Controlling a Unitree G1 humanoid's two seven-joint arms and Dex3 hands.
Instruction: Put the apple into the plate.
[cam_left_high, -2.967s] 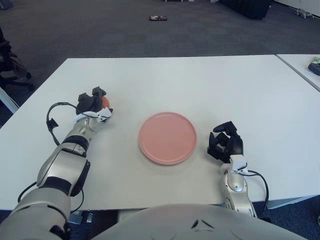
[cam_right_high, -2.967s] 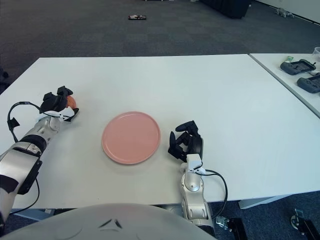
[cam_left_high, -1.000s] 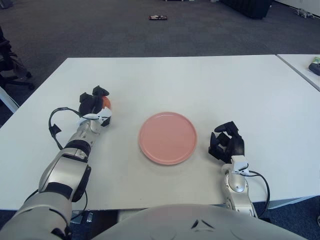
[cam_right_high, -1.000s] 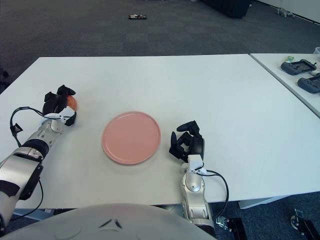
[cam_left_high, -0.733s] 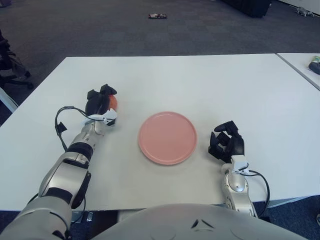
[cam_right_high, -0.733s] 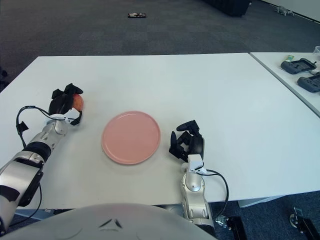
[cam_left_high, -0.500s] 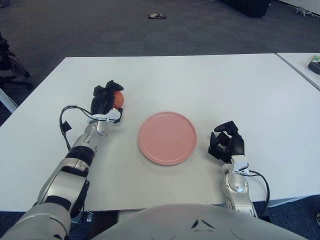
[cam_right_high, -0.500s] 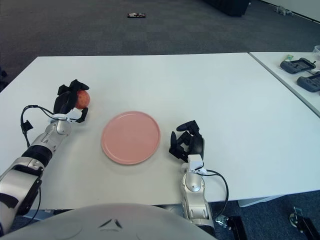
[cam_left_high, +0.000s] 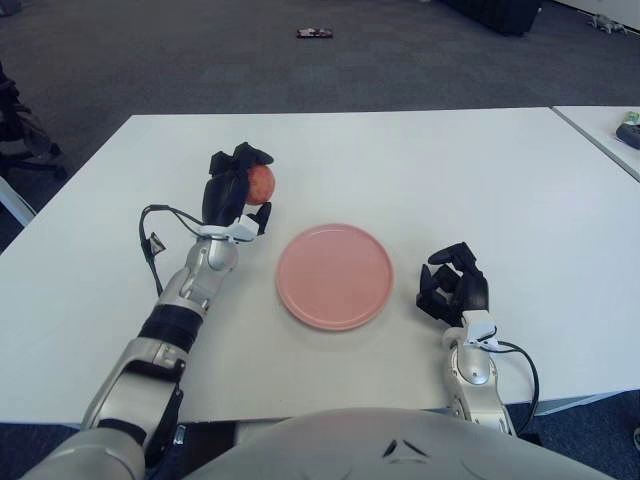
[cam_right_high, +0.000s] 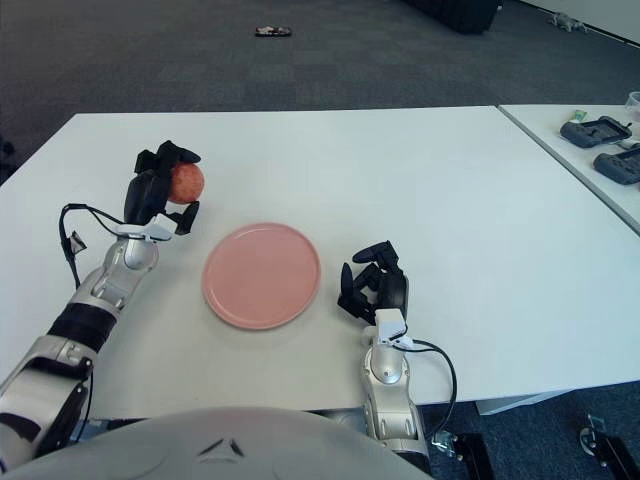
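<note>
1. Because the apple (cam_left_high: 260, 183) is round, you get no long axis from it, and neither stem nor base shows, so you cannot tell which way it points; only its red-orange right side shows past the fingers.
2. You have it in your left hand (cam_left_high: 232, 190), raised off the white table (cam_left_high: 420, 170), with the dark fingers (cam_left_high: 247, 157) curled over its top and left side and another closing in from underneath.
3. From your head camera it sits up and to the left of the pink plate (cam_left_high: 334, 276), just beyond the plate's upper-left rim and not over the dish.
4. Your plate lies flat near the table's middle, nothing on it, with bare tabletop showing all round its rim.
5. Your left forearm runs from the near-left table edge up to the hand, a black cable (cam_left_high: 155, 240) looping off beside the wrist.
6. Your right hand (cam_left_high: 453, 290) is parked on the table just right of the plate, apart from its rim, fingers curled loosely inward and holding nothing.
7. Beyond the plate you have open table to the far edge; a second table (cam_right_high: 600, 140) at the right carries dark handheld devices (cam_right_high: 597, 132), well apart from your hands.
</note>
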